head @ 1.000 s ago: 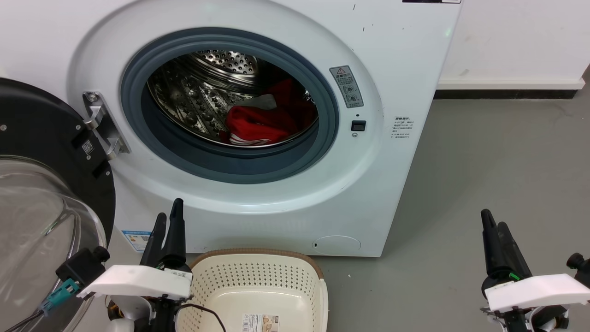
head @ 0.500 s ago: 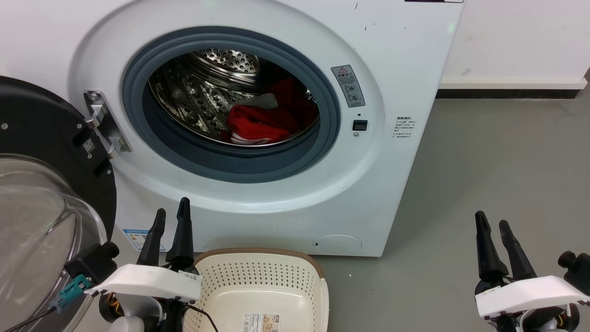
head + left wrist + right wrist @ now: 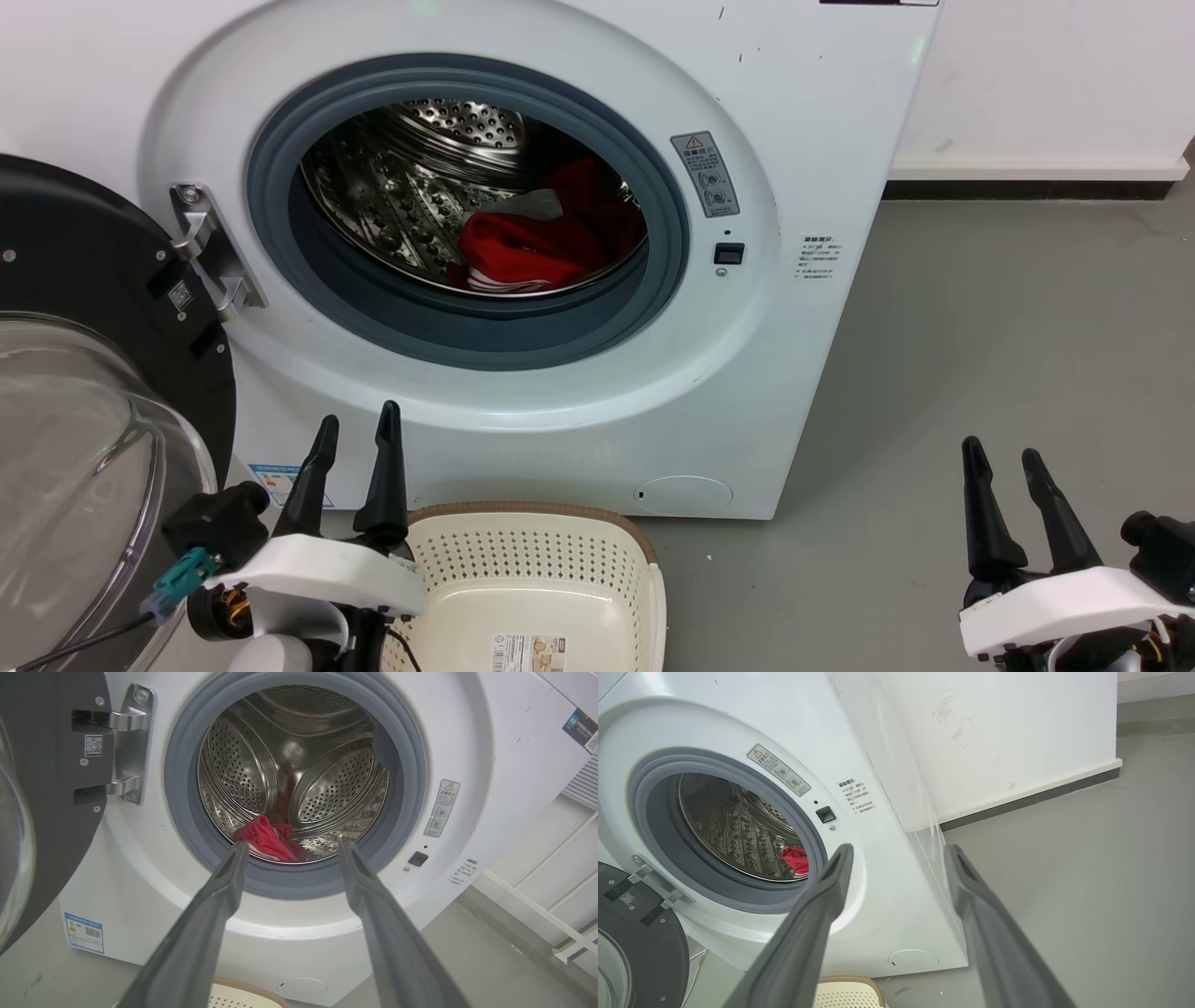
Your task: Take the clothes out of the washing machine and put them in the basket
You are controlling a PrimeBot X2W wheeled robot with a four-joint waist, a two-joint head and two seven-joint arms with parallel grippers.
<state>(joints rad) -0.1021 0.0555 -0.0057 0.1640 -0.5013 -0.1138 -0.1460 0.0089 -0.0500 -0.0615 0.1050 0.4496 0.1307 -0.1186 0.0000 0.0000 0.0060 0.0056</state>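
Clothes (image 3: 523, 252): red heap with white striped trim, lying low in the steel drum (image 3: 392, 187) of the washing machine (image 3: 794, 140), toward the drum's right side. From my left gripper (image 3: 358, 417) the heap is ahead and above, a little to the right. Through the left wrist camera it sits beyond my fingertips, seen between them, inside the grey door ring (image 3: 467, 341). Neither gripper touches it.

Left gripper: fingers spread apart, nothing held. Tips point at the lower curve of the machine front, below the opening. I cannot tell contact for certain, but they look short of the panel.

Basket (image 3: 523, 551): just right of the left gripper and lower, at the foot of the machine. Cream, perforated walls, brown rim, paper label (image 3: 528, 651) on its base.

Door (image 3: 93, 308): swung open to the left of the left gripper, black rim and glass bowl, hanging from the metal hinge (image 3: 210, 252).

Right gripper (image 3: 1001, 450): fingers spread about as wide, nothing held. It is over the grey floor (image 3: 980, 327), well apart from the machine, which stands ahead and to its left. In the right wrist camera a small red patch of the clothes shows in the drum, left of my left finger.
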